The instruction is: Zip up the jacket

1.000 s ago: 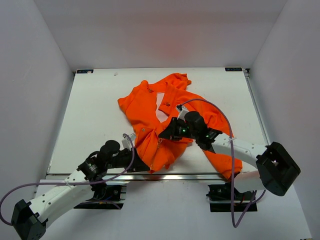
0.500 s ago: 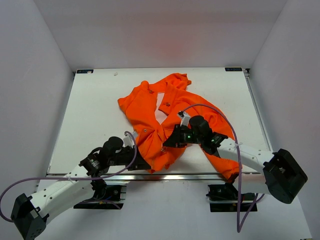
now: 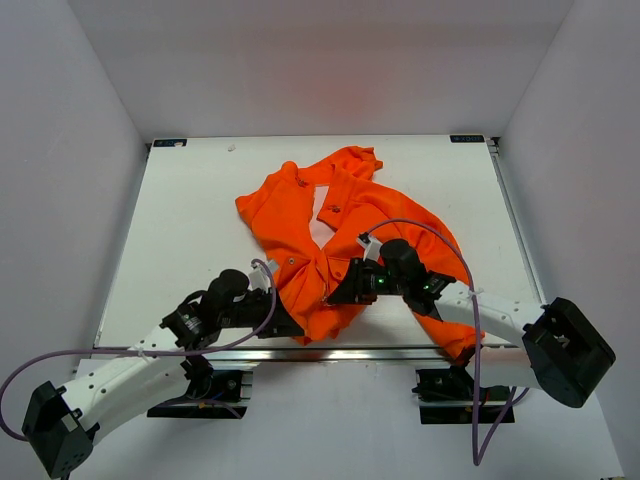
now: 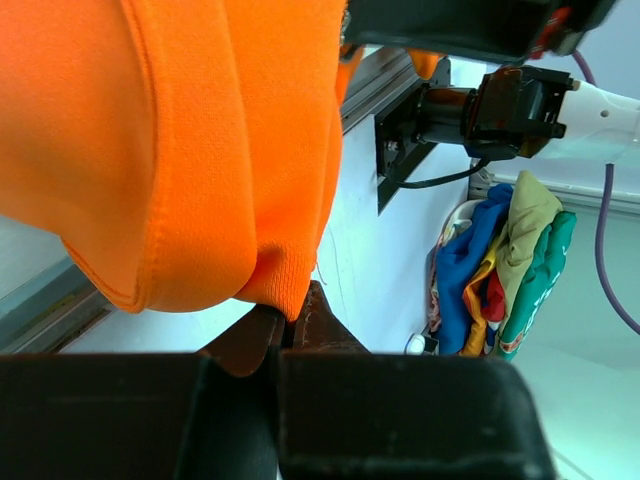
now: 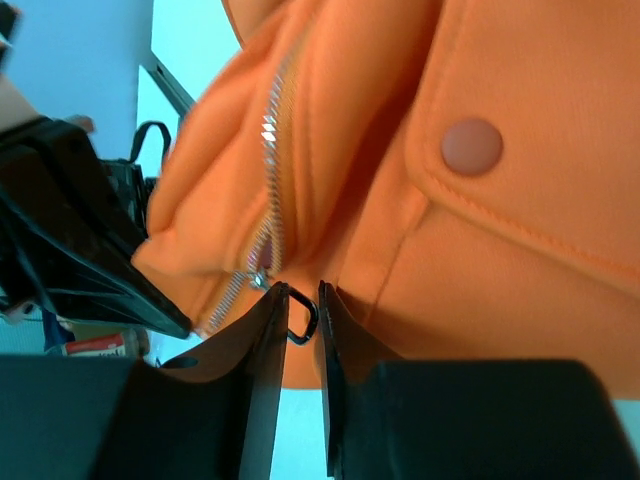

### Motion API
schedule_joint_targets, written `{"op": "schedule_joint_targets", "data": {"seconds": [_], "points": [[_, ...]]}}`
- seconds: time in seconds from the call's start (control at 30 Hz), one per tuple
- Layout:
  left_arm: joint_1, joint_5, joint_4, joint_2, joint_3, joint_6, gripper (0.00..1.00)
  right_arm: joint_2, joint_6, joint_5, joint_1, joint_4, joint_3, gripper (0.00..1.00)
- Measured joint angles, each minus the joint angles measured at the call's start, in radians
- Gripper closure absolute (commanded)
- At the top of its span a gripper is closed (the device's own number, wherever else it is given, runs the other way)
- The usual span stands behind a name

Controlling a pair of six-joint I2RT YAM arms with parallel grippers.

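Observation:
The orange jacket [image 3: 300,210] lies crumpled on the white table [image 3: 180,230], its hem at the near edge. My left gripper [image 3: 290,325] is shut on a fold of the jacket's bottom hem [image 4: 275,280], pinched between its fingertips [image 4: 288,318]. My right gripper [image 3: 335,295] sits at the lower front of the jacket. In the right wrist view its jaws [image 5: 300,300] stand narrowly apart around the dark ring of the zipper pull [image 5: 303,322], at the lower end of the silver zipper teeth [image 5: 268,150]. A round snap button [image 5: 471,146] shows on a flap beside it.
The table's metal front rail [image 3: 300,352] runs just below the hem. White walls enclose the table on three sides. A pile of coloured clothes [image 4: 500,260] lies off the table, below the right arm's base [image 4: 510,100].
My right gripper has moved down the jacket front toward the near hem, to the zipper pull. My left gripper has shifted slightly right and forward, still holding the hem.

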Motion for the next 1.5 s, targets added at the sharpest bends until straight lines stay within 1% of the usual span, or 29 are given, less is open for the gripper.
{"op": "schedule_joint_targets", "data": {"seconds": [0.1,0.33,0.37,0.43,0.6,0.73,0.87,0.9,1.0,1.2,1.5], "points": [[0.000,0.000,0.002,0.001,0.006,0.000,1.00,-0.004,0.005,-0.013,0.000,0.000,-0.016,0.73],[0.000,0.000,0.001,0.011,0.007,0.001,1.00,-0.006,0.005,-0.025,0.000,0.021,-0.019,0.78],[0.000,0.000,0.001,0.012,0.008,0.001,1.00,-0.005,0.005,-0.030,0.000,0.027,-0.019,0.77],[0.000,0.000,0.000,0.012,0.008,0.002,1.00,-0.004,0.008,-0.045,0.000,0.043,-0.019,0.73],[0.000,0.000,0.001,0.016,0.013,0.005,1.00,-0.004,-0.005,-0.067,0.000,0.062,-0.020,0.72],[0.000,0.001,0.003,0.020,0.013,0.008,1.00,-0.002,-0.047,-0.102,0.000,0.082,-0.020,0.72],[0.000,0.003,0.014,0.028,0.013,0.010,1.00,0.036,-0.115,-0.173,0.000,0.101,-0.013,0.69],[0.000,0.004,0.016,0.029,0.013,0.011,1.00,0.050,-0.132,-0.190,0.000,0.103,-0.010,0.65],[0.000,0.005,0.017,0.029,0.013,0.015,1.00,0.082,-0.188,-0.226,0.000,0.104,-0.007,0.64],[0.000,0.010,0.020,0.031,0.016,0.019,1.00,0.092,-0.258,-0.247,0.000,0.114,0.006,0.64],[0.000,0.019,0.025,0.038,0.024,0.027,1.00,0.115,-0.293,-0.248,0.000,0.149,0.025,0.63]]}}
